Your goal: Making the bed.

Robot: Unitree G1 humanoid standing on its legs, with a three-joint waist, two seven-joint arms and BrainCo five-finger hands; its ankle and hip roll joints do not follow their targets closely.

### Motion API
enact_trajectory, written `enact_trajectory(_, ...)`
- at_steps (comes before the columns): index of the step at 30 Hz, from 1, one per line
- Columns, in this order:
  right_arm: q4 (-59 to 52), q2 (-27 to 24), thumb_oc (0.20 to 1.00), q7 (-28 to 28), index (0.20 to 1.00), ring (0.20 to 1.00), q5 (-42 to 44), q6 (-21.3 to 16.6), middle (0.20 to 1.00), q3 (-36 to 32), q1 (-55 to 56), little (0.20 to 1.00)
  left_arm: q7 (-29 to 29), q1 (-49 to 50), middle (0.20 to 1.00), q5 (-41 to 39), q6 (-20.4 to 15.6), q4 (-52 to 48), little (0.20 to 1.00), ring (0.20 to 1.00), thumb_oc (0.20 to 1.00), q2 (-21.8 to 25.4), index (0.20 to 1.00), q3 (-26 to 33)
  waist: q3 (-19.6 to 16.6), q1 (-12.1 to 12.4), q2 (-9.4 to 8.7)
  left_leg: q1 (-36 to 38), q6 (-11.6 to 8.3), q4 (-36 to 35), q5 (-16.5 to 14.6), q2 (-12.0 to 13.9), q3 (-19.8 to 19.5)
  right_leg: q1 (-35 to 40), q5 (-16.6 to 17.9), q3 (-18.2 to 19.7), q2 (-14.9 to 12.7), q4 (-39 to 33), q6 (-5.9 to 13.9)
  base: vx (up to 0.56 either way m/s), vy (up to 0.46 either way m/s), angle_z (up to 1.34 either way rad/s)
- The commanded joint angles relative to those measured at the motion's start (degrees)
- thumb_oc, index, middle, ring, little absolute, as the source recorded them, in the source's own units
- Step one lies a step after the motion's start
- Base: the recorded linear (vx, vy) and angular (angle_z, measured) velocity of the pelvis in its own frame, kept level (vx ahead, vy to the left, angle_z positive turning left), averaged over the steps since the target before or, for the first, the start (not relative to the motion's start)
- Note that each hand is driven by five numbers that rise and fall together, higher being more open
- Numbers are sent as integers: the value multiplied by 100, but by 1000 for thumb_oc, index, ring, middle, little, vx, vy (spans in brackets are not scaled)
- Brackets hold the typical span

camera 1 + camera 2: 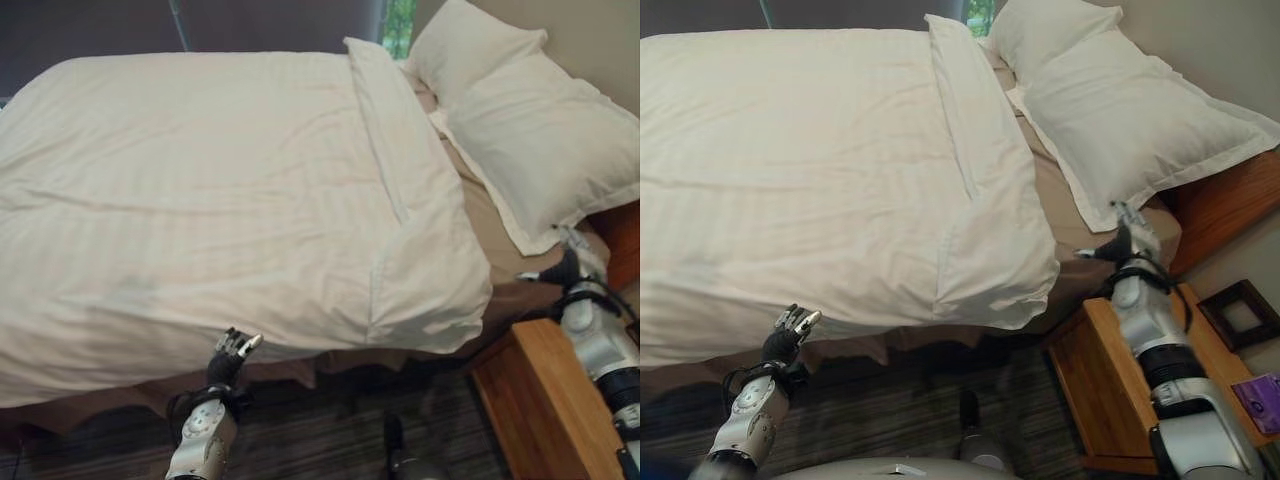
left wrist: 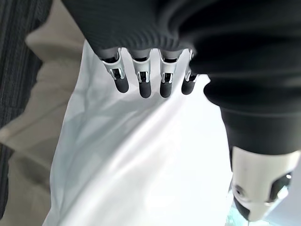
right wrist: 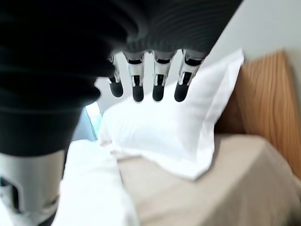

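At the bed's near edge, we are holding the left hand (image 1: 232, 352) relaxed and empty just below the duvet (image 1: 200, 200); right hand (image 1: 1130, 235), fingers straight, is hovering beside the pillows (image 1: 1130, 110).

Striped cloth duvet (image 1: 200, 200), seemingly matt.

A white striped cotton duvet (image 1: 810, 170) covers the bed, its top edge folded back. Beyond that fold lie two white rectangular pillows (image 1: 1120, 110) on a beige sheet (image 1: 1065, 215). The right hand (image 1: 1127, 238) hovers beside the nearer pillow's corner; the left hand (image 1: 790, 332) sits, fingers relaxed, at the duvet's near edge. A wooden bedside table (image 1: 1110, 390) stands beside the bed.
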Motion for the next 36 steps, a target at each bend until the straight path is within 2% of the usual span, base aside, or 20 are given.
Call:
enact_trajectory(1,95,-151,1000,-244,1000,1000,-151,-82,1000,74,-947,1000,106,-545,1000,98,-137,-204,1000,1000,1000,-58,1000,164,604,132,332,-338,-144,64,-155,419,-469,440,-875,-216,-356,108,367,-23,-2,8)
enact_trajectory(4,502,97,1000,-240,1000,1000,-121,-68,1000,398,-1234,1000,130,-633,1000,88,-155,-135,1000,1000,1000,-30,1000,128,696,276,313,-356,-164,64,-152,397,-444,438,-847,-311,-377,108,344,4,-13,-7)
enact_trajectory(11,1066,337,1000,-315,1000,1000,25,-31,1000,784,-1858,1000,233,-937,1000,-17,-242,20,1000,1000,1000,-11,1000,-3,1029,438,367,-539,-215,64,-8,414,-499,311,-802,-398,-416,108,335,-32,-21,1)
enact_trajectory(14,1354,412,1000,-361,1000,1000,182,-48,1000,883,-2096,1000,301,-1132,1000,-59,-303,109,1000,1000,1000,6,1000,-51,1156,481,398,-652,-230,64,51,416,-541,230,-781,-398,-413,108,319,-80,-43,17)
enact_trajectory(16,1837,480,1000,-439,1000,1000,381,-38,1000,1025,-2363,1000,406,-1438,1000,-174,-411,269,1000,1000,1000,66,1000,-137,1390,543,488,-889,-256,64,174,420,-618,41,-731,-391,-396,108,297,-137,-92,-3)
enact_trajectory(17,2034,520,200,-470,200,200,511,-31,200,1124,-2541,200,487,-1667,1000,-264,-481,426,1000,1000,1000,91,1000,-190,1547,563,567,-1054,-290,64,257,440,-644,-105,-695,-383,-394,108,287,-138,-112,1)
enact_trajectory(20,2421,578,200,-492,200,200,577,-1,200,1273,-2617,200,543,-2002,1000,-328,-514,751,1000,1000,1000,63,1000,-266,1608,543,675,-1166,-332,64,316,486,-654,-189,-706,-383,-381,108,290,-43,-63,-2)
enact_trajectory(23,2339,499,200,-481,200,200,549,25,200,1221,-2448,200,519,-1914,1000,-315,-497,712,1000,1000,1000,63,1000,-252,1548,490,689,-1099,-338,64,295,515,-628,-141,-729,-373,-367,108,284,11,-14,-5)
enact_trajectory(30,911,-51,200,-416,200,200,196,7,200,516,-1168,200,388,-1395,1000,-158,-352,273,1000,1000,1000,-46,1000,-24,1398,237,568,-871,-299,64,157,497,-505,-33,-746,-311,-349,108,276,0,0,0)
enact_trajectory(36,633,-129,213,-357,213,213,14,3,213,95,-377,213,357,-1276,1000,-36,-296,174,1000,1000,1000,-151,1000,-13,1334,107,483,-715,-255,64,60,464,-417,28,-750,-243,-358,108,283,-10,8,-2)
